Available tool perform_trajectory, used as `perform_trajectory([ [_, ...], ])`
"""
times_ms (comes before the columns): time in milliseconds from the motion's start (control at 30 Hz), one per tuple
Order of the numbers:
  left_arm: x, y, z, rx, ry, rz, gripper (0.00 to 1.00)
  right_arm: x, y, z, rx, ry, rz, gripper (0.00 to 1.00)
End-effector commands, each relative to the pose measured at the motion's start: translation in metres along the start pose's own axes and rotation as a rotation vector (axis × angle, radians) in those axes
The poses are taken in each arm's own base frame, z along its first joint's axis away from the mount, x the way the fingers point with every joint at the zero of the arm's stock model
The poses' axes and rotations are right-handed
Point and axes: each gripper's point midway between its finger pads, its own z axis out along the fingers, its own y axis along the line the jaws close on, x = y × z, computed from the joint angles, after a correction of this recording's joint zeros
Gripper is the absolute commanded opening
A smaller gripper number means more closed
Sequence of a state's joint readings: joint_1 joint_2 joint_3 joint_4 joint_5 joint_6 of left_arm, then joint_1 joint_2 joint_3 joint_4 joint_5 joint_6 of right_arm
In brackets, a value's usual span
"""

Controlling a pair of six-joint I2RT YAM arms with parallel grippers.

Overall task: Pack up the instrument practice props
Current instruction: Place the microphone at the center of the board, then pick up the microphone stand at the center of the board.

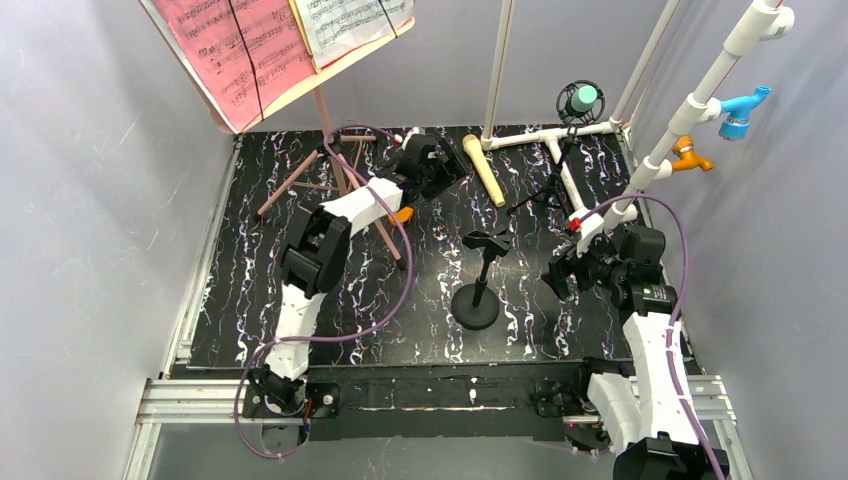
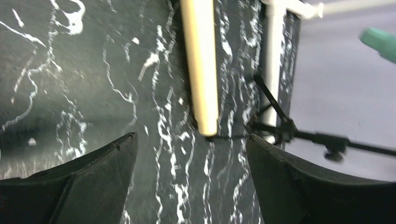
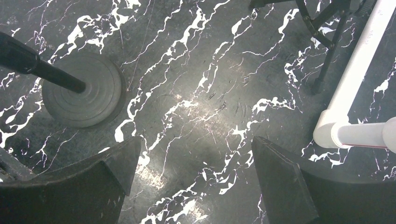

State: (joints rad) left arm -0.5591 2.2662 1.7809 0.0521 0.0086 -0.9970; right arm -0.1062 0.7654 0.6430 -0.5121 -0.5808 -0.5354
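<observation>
The pink music board (image 1: 235,55) stands at the back left on pink tripod legs (image 1: 300,190), holding a pink sheet and a white sheet (image 1: 345,22). A beige microphone (image 1: 484,170) lies flat on the black marbled table; in the left wrist view its end (image 2: 201,70) lies just ahead of my fingertips. My left gripper (image 1: 452,165) (image 2: 191,137) is open with nothing between its fingers. A teal microphone (image 1: 582,100) (image 2: 380,41) sits in a black mount on a thin tripod stand. My right gripper (image 1: 560,275) (image 3: 196,140) hovers open over bare table.
An empty black microphone stand with a round base (image 1: 476,303) (image 3: 84,91) stands mid-table, left of my right gripper. A white pipe frame (image 1: 560,135) (image 2: 273,70) (image 3: 359,70) with blue and orange fittings occupies the back right. Grey walls enclose the table.
</observation>
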Motion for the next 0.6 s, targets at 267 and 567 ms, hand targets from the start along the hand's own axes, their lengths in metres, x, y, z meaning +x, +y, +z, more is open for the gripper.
perform_trajectory([
  [267,0.021,-0.025,-0.144,0.169,0.066,0.243,0.96,-0.007,0.003,-0.006,-0.043,-0.036,-0.045,0.98],
  [567,0.031,-0.002,-0.226,0.218,0.049,0.357,0.98,-0.003,0.024,-0.01,-0.182,-0.06,-0.087,0.98],
])
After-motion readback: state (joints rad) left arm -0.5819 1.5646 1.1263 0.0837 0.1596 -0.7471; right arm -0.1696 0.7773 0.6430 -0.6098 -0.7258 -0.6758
